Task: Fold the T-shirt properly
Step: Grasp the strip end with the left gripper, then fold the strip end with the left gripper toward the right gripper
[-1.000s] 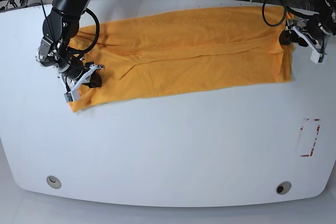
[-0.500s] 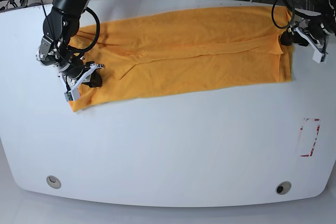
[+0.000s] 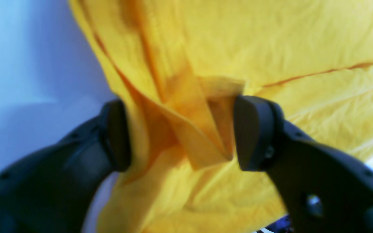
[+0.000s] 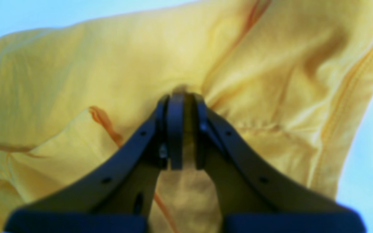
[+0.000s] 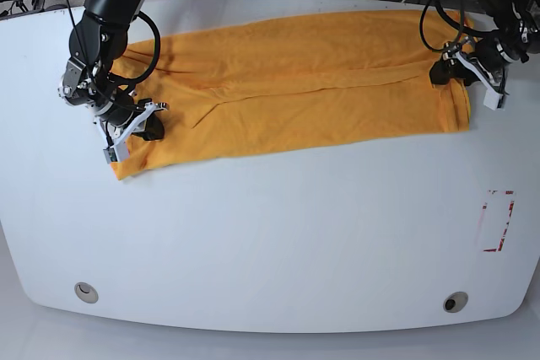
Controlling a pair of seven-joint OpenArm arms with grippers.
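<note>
i see the t-shirt (image 5: pixel 291 94) spread long across the far half of the white bench (image 5: pixel 270 242), folded lengthwise into a band. my right end effector (image 5: pixel 135 132) sits on the t-shirt's near corner at one end, jaws pinched together on a bunch of the fabric (image 4: pixel 186 81). my left end effector (image 5: pixel 460 69) is at the t-shirt's opposite end, jaws standing apart with a raised fold of the hem (image 3: pixel 186 129) between the pads; one pad (image 3: pixel 253 132) looks to be touching the cloth, but it isn't clamped. beyond that end, a red-marked rectangle (image 5: pixel 498 221) lies on the bench.
</note>
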